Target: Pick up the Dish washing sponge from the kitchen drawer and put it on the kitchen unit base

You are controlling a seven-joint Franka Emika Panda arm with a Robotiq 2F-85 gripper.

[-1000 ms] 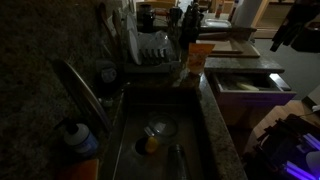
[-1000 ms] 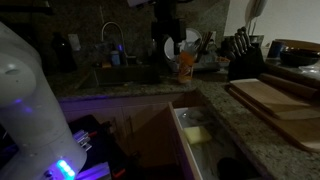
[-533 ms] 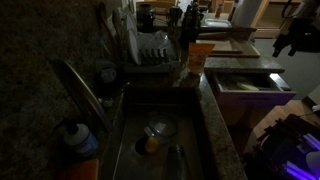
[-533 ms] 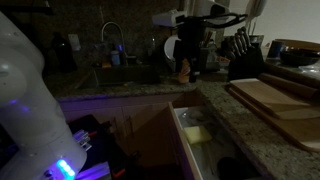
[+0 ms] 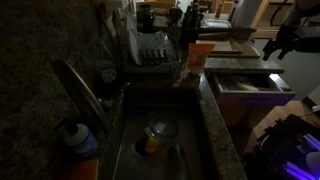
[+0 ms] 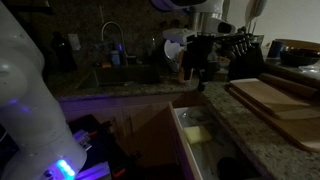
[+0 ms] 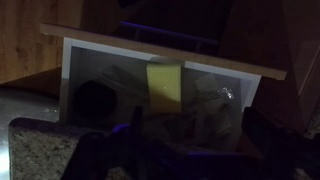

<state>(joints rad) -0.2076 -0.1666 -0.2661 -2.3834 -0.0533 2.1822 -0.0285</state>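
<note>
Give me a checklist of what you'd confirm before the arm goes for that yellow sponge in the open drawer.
1. White kitchen drawer open: ok.
2. Yellow rectangular dish sponge in sight inside it: ok, near the middle of the wrist view.
3. Jaws open: ok, fully open.
4. Jaws down at the sponge: not ok; in both exterior views they hang well above drawer level.
5. Room beside the sponge: cannot tell; dim shapes lie on either side of it.
</note>
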